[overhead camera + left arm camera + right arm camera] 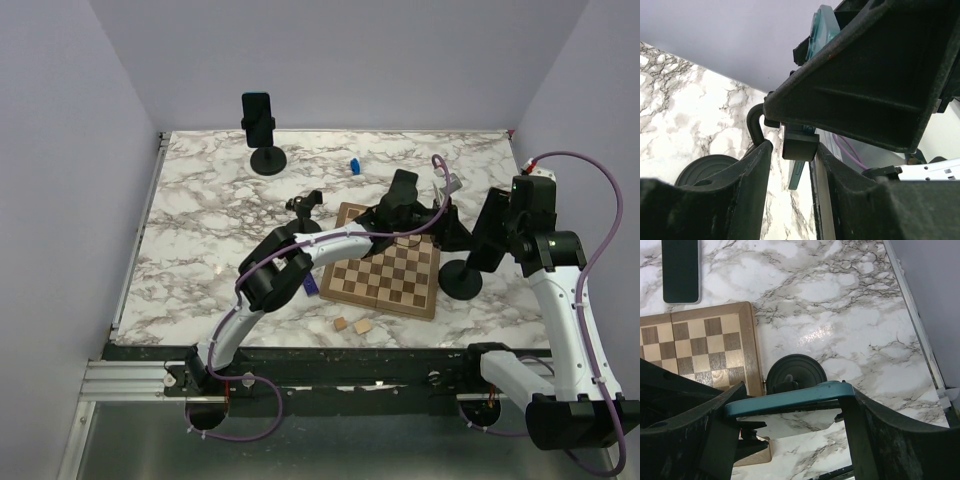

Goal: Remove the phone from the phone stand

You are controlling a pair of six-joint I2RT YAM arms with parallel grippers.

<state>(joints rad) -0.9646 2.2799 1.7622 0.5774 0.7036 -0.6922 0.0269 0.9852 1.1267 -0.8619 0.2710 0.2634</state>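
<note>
The teal-cased phone [790, 399] hangs upright at the right side of the white marble-patterned table [200, 230], directly above the round black base of the phone stand [796, 371]. Whether it still sits in the stand's cradle cannot be told. The right gripper [795, 409] has its jaws spread wide and clamped on the phone's two side edges.

The left gripper [792, 150] reaches across to the stand. Its jaws stand a narrow gap apart, with the stand's black bracket [800, 145] between them. Whether they press on it cannot be told.

Just left of the base lies a wooden chessboard [385, 268]. A flat black phone [680, 270] lies on the marble beyond the board's far edge. Two small wooden blocks [353, 325] sit near the board's front edge. Well apart, at the far left, a second black stand [266, 158] holds a black phone [257, 117], with a small blue object [353, 166] to its right.
</note>
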